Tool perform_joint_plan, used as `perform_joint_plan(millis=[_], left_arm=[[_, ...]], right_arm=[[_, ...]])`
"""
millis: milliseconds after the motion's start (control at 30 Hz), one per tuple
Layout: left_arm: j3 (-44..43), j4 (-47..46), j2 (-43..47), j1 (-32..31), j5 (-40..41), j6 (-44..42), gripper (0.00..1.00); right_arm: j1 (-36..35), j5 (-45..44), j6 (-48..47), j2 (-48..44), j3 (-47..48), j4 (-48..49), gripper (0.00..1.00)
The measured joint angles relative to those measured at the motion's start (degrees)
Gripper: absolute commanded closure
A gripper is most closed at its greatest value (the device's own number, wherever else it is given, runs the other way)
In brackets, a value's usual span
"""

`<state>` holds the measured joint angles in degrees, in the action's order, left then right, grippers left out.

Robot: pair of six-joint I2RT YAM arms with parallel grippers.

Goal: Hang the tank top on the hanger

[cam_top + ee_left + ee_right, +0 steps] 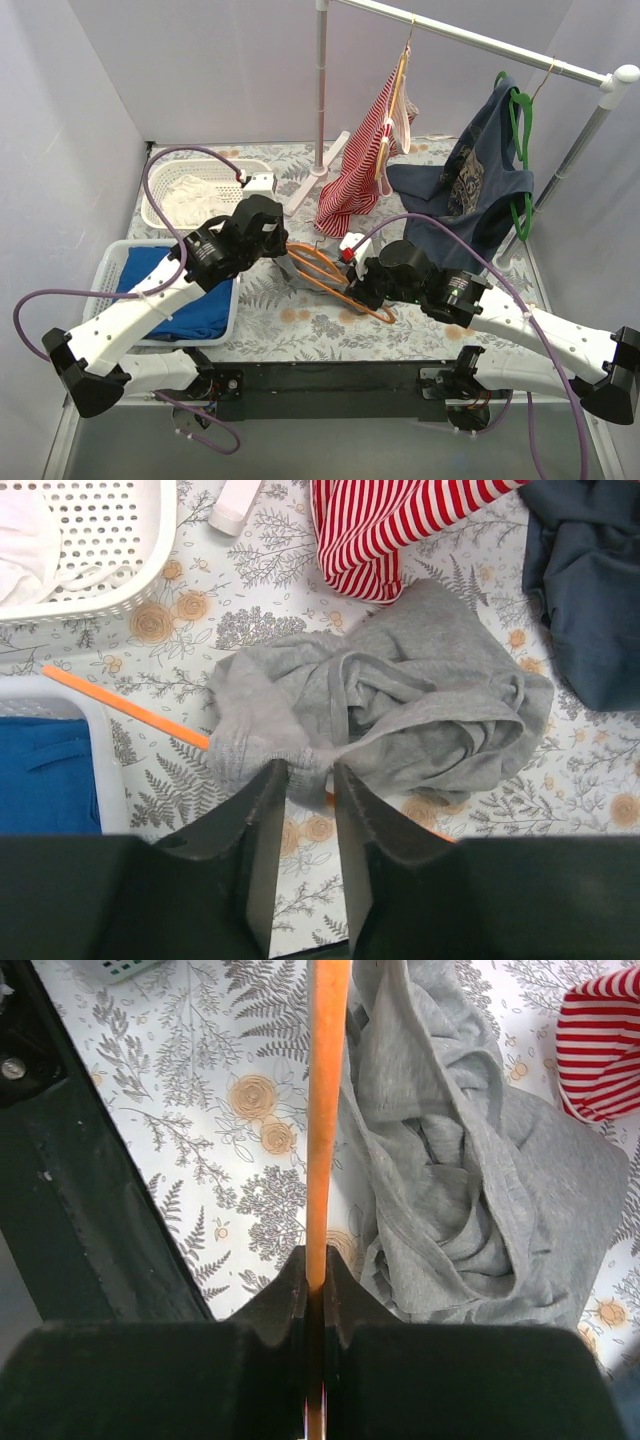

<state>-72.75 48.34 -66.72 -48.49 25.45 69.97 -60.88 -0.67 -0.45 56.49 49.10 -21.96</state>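
- tank top [420, 700]: crumpled heap around mid-bench [270, 580], threaded on one end of the hanger; its far edge touches the striped top [390, 530]
- left gripper [308, 772]: jaws a little apart, the heap's near hem right at the tips; can't tell if it has any hold on the cloth
- right gripper [316, 1260]: pressed together on the hanger [326, 1110], pinching one orange bar
- key relation: the bar's long axis runs straight out from the right gripper along the heap's edge, and in the left wrist view it passes under the near hem
- left arm is nearer the cloth; my read: the next move needs the left gripper to come off the cloth and take the hanger
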Motion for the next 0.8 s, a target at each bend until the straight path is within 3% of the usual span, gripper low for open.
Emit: perform_joint_plan(millis=[67, 367, 500, 667, 800], left_arm=[[1.81, -1.31, 1.79, 0.00, 0.09, -0.28, 0.55], [8.07, -5.11, 11.96, 0.00, -0.33, 0.15, 0.58], [10.12, -6.08, 18.16, 0.00, -1.97, 0.35, 0.49], [15.34, -10.71, 27.06, 0.00, -8.70, -0.55, 0.45], [16.31, -15.26, 25.81, 0.00, -12.63, -1.22, 0.43]], right_arm=[[-0.07, 0.94, -0.04, 0.13, 0.00, 0.57, 0.99], [-0.26, 3.19, 0.00, 2.23, 0.00, 3.34, 0.99], [-0.24, 3.96, 0.00, 3.76, 0.20, 4.17, 0.99], [-0.13, 5.05, 0.04, 6.71, 0.74, 4.61, 0.99], [0.13, 5.53, 0.04, 7.45, 1.01, 4.79, 0.99]])
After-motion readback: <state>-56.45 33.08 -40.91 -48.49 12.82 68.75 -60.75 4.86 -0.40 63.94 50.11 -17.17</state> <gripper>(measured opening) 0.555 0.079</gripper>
